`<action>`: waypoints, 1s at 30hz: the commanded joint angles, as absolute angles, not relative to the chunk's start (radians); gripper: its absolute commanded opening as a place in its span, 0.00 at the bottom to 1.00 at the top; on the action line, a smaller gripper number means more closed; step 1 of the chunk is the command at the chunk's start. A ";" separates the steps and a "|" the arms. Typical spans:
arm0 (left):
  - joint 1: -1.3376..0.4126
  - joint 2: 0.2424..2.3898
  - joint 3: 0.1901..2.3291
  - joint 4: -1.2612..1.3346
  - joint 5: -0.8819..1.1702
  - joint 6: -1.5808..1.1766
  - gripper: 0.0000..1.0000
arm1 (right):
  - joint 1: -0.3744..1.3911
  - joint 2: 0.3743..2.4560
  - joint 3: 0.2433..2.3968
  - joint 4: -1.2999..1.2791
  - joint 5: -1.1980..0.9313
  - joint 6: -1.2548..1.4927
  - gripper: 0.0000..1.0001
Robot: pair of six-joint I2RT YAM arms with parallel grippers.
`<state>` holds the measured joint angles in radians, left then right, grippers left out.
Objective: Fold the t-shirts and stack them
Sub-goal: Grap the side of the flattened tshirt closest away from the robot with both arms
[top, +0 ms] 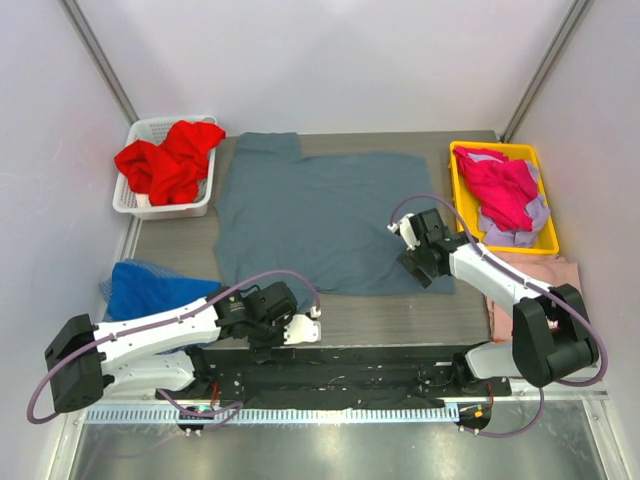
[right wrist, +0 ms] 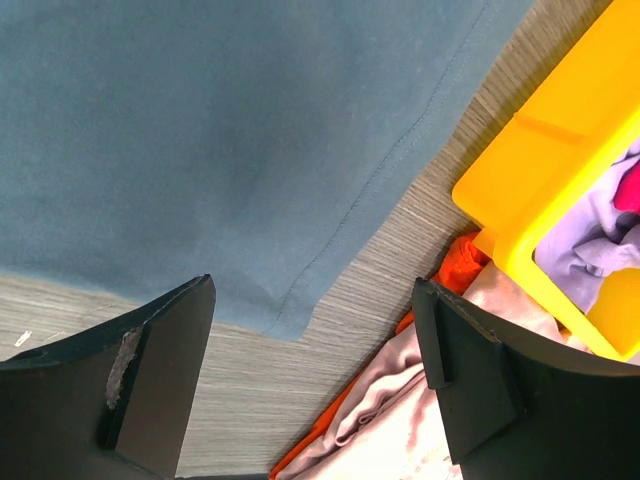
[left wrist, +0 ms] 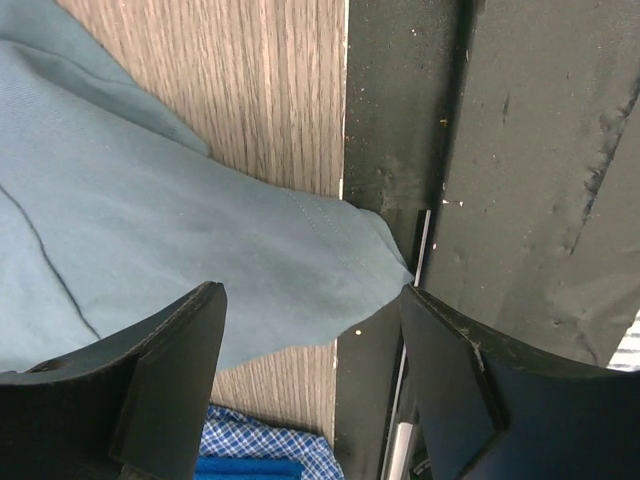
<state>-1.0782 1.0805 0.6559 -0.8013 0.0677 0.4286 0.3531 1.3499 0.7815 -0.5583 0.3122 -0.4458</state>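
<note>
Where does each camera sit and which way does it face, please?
Top: above and behind the robot, looking down at the table; left arm and right arm show.
Left wrist: looks down at the grey shirt, its corner at the table's near edge; left tool, open, shows.
Right wrist: looks down at the shirt's corner beside the yellow bin; right tool, open, shows.
All three share the shirt.
</note>
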 commanded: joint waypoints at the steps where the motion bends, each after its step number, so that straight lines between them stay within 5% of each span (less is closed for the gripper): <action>1: -1.083 1.092 0.635 -0.756 0.100 0.475 0.74 | 0.360 1.341 0.769 -0.506 0.344 -0.456 0.87; 22: -1.104 1.269 0.603 -0.608 0.121 0.468 0.61 | 0.360 1.293 0.747 -0.506 0.368 -0.537 0.86; 30: -1.114 1.289 0.586 -0.589 0.091 0.466 0.34 | 0.359 1.279 0.739 -0.508 0.376 -0.545 0.86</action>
